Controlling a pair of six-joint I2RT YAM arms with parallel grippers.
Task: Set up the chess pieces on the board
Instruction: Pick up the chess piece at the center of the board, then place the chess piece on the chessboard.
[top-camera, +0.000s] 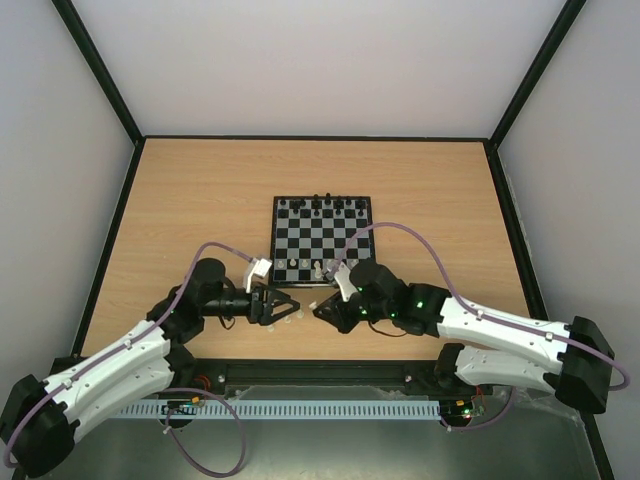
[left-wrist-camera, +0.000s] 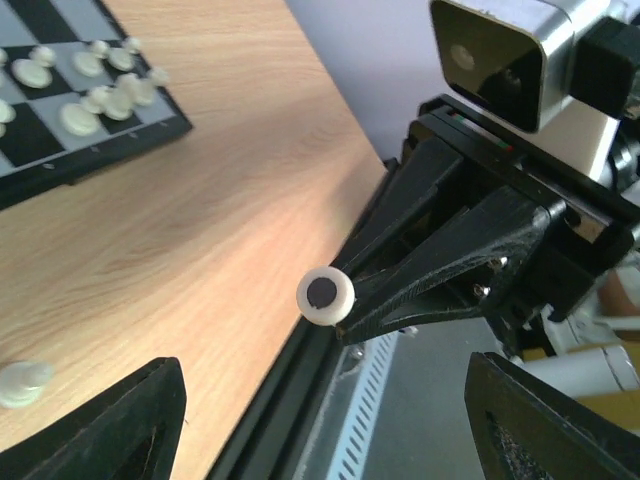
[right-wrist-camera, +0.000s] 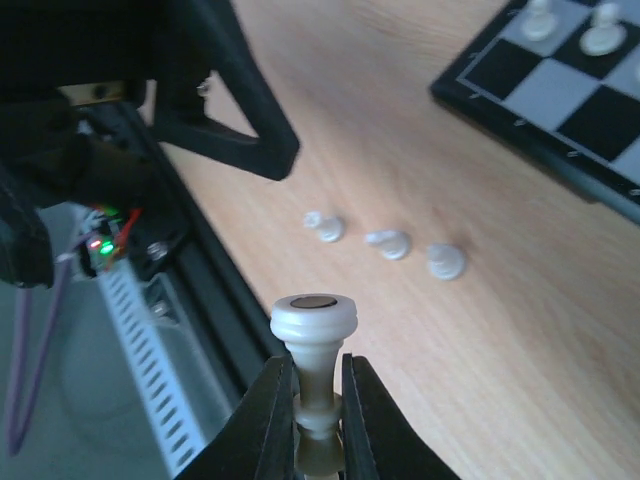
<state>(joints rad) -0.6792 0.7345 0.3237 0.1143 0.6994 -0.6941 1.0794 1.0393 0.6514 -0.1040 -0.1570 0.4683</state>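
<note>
right jaws clamped on the stem of a pale chess piece (right-wrist-camera: 314, 335) over the near desk (right-wrist-camera: 450, 350) edge, left jaws apart; best turned base-down before lowering onto the board (top-camera: 322, 240).

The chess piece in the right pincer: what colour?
Creamy white chess piece, clearest in right wrist view.

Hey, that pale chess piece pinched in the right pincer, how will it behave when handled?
Probably light and stiff: the chess piece looks like small moulded plastic. Only its narrow, glossy stem is gripped by the right pincer, so it may slip or twist. The loose pieces nearby look upright, so it probably stays up once set down.
</note>
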